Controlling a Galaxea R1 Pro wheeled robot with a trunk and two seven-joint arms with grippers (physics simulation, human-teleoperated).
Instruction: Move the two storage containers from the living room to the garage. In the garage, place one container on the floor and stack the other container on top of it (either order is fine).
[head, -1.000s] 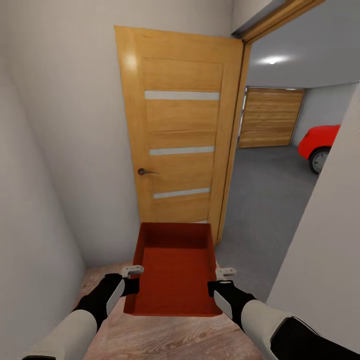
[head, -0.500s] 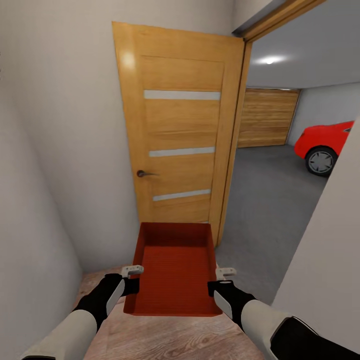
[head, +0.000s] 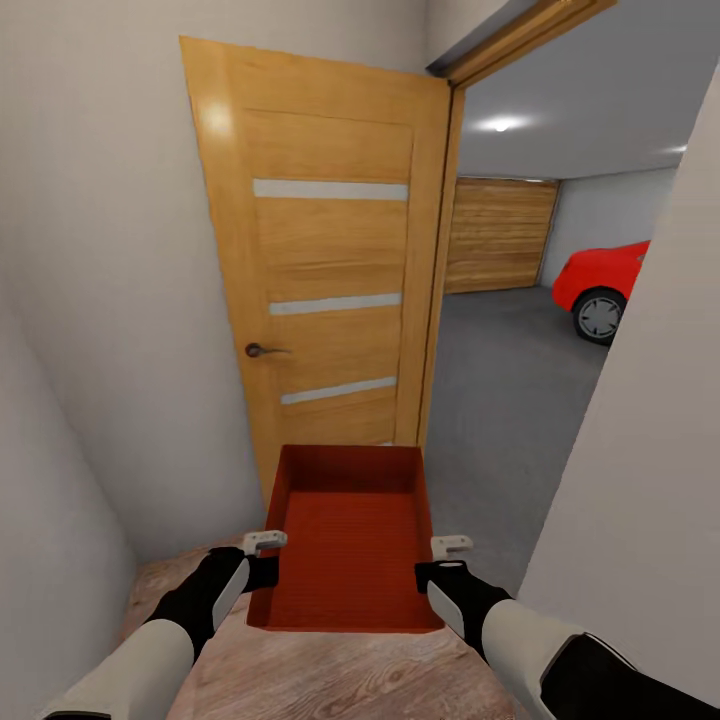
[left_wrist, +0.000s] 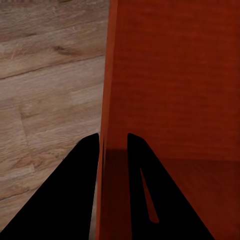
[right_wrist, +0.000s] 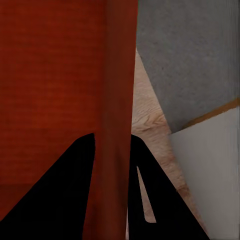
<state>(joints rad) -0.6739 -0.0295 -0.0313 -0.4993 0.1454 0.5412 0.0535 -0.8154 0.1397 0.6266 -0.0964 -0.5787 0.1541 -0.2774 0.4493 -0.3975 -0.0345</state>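
**Bin carried at the garage doorway**

Both grippers held one bin (head: 350, 535) above the wood floor (head: 330, 675): the left gripper (left_wrist: 111, 142) pinched its left wall, the right gripper (right_wrist: 112, 142) its right wall. The door (head: 325, 260) stood open; beyond it were the concrete floor (head: 500, 400) and a red car (head: 600, 285).

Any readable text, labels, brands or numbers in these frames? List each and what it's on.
None readable in any view.
Storage container: plain orange-red walls and floor, no label.
Wooden door: three pale strips and a handle, no sign.
Red car: only part shows, no plate or badge visible.
Garage door: bare wood slats, no marking.
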